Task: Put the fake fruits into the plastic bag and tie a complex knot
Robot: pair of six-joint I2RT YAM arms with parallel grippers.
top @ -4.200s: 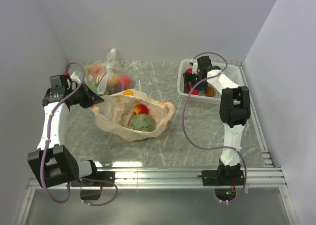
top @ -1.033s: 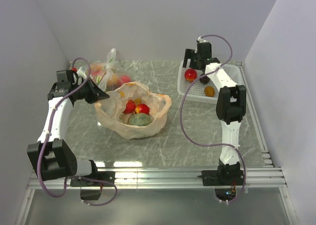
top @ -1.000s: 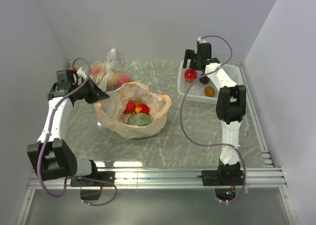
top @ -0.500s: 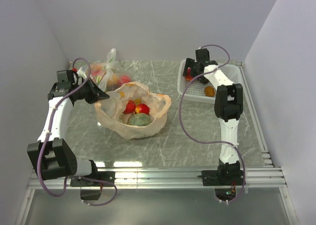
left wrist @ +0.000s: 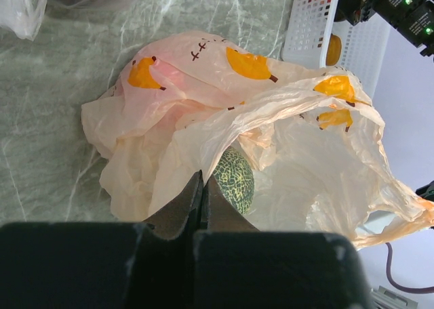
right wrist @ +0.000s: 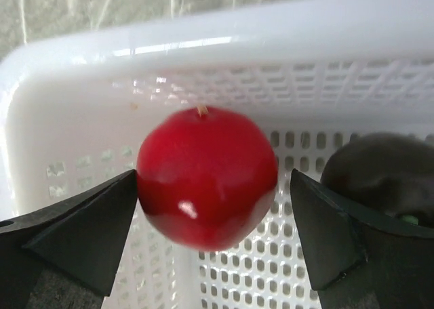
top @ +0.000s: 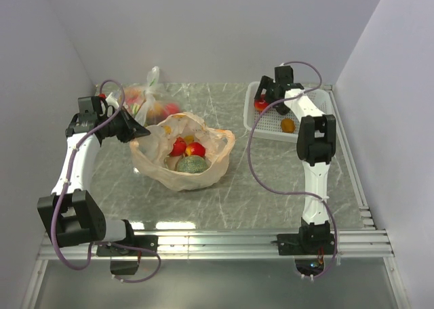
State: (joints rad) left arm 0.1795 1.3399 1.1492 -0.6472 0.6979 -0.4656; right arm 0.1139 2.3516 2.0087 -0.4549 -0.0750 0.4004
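Now that our right gripper (right wrist: 213,190) has dropped into the basket (right wrist: 81,72), jaws spread astride a red ball (right wrist: 203,163) | left gripper (left wrist: 202,187) pinches the plastic bag (left wrist: 271,119) at its rim | we expect the next pick.

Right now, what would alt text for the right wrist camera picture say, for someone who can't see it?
A glossy red ball fruit sits in a white perforated basket, framed by the right arm's black jaws, which stand open on either side of it, not yet closed. A dark fruit lies just to its right, partly behind one jaw.
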